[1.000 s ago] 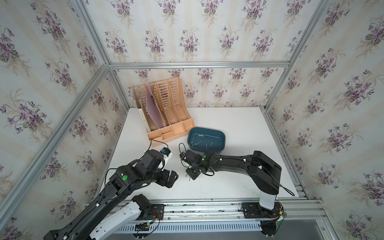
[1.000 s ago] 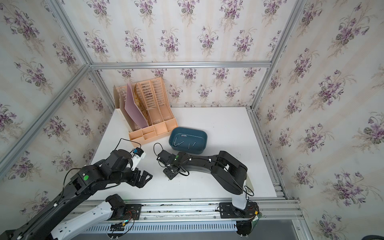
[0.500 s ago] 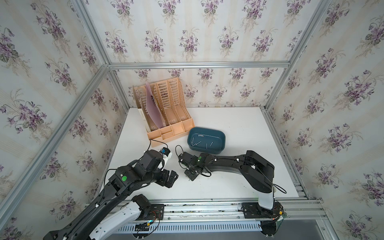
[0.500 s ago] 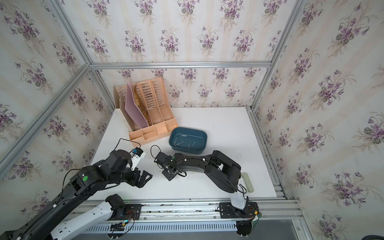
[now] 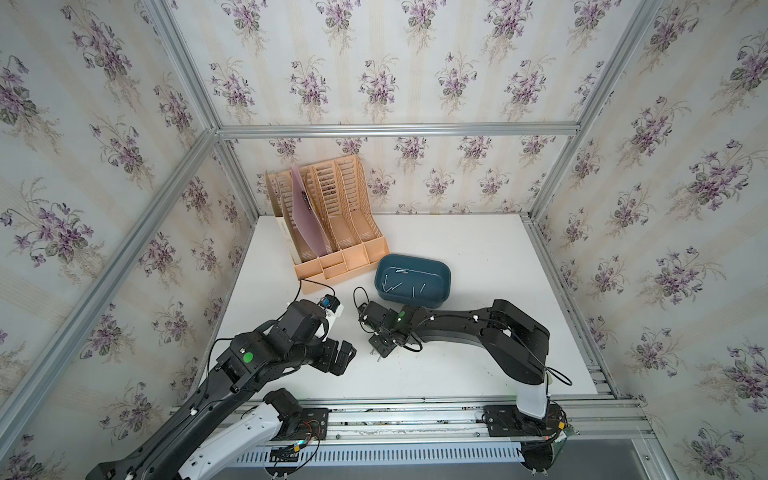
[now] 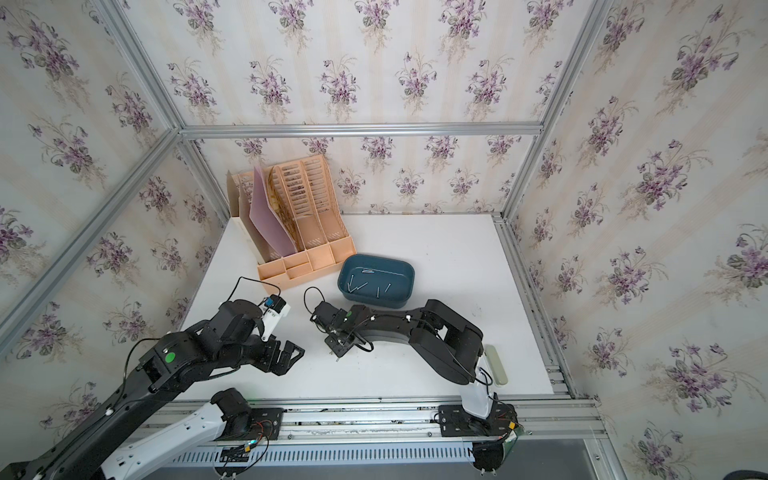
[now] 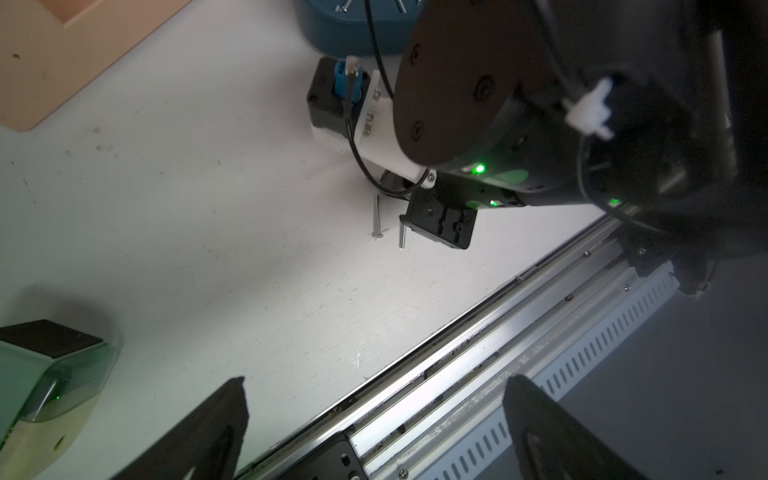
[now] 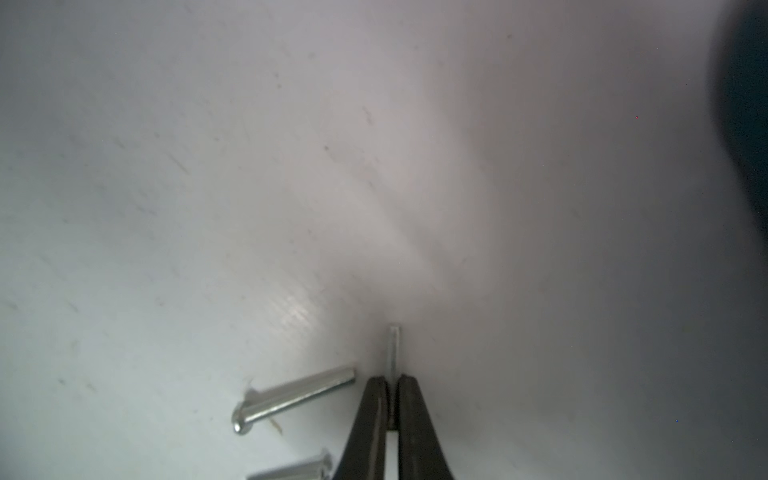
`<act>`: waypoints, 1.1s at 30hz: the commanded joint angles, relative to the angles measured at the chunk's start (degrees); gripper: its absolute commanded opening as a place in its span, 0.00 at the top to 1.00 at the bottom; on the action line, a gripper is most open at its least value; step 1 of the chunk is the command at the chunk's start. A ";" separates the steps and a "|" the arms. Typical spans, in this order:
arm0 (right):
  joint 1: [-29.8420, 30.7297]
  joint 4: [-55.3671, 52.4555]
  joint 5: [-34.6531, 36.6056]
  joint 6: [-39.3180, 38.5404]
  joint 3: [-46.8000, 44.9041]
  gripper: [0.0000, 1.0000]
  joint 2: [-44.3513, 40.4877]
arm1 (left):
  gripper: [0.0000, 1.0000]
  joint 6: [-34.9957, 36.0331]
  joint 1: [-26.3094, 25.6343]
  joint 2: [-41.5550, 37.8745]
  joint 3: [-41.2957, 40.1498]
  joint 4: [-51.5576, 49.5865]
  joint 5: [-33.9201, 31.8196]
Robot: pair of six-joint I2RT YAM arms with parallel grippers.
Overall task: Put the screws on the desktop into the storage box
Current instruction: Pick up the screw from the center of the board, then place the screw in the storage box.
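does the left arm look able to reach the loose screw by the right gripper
Probably yes: the open left gripper has bare desktop up to the screw, though the right gripper, gripping a second screw, crowds it.

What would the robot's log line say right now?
right gripper: shut on screw | left gripper: open | box: several screws inside

A: What has changed in the last 1 second?
B: The right gripper [image 8: 393, 384] has shut. Its jaws stood apart before; now they pinch the shaft of 1 screw [image 8: 393, 349], whose tip sticks out past the fingertips.
A: Did the arm itself move?
B: Slightly. The right arm's elbow [image 6: 451, 347] has swung toward the left. A pale oblong object [image 6: 496, 365] near the right edge of the desktop [image 6: 436, 249], hidden behind it before, now shows in a top view.
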 commanded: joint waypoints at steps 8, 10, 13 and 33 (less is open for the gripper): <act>-5.90 -2.55 1.68 -0.60 -7.06 1.00 -10.48 | 0.01 -0.91 -0.02 2.07 0.11 0.15 -2.64; -6.85 -2.42 1.18 -1.11 -7.46 1.00 -13.68 | 0.01 -0.81 -0.01 3.37 0.37 0.15 -2.56; -8.54 -3.44 1.16 -1.97 -6.76 1.00 -17.09 | 0.01 -0.90 0.02 4.76 0.58 -0.02 -2.97; -21.02 2.14 1.33 -7.30 4.71 0.87 -14.72 | 0.01 -1.07 0.00 9.70 0.73 1.27 -2.82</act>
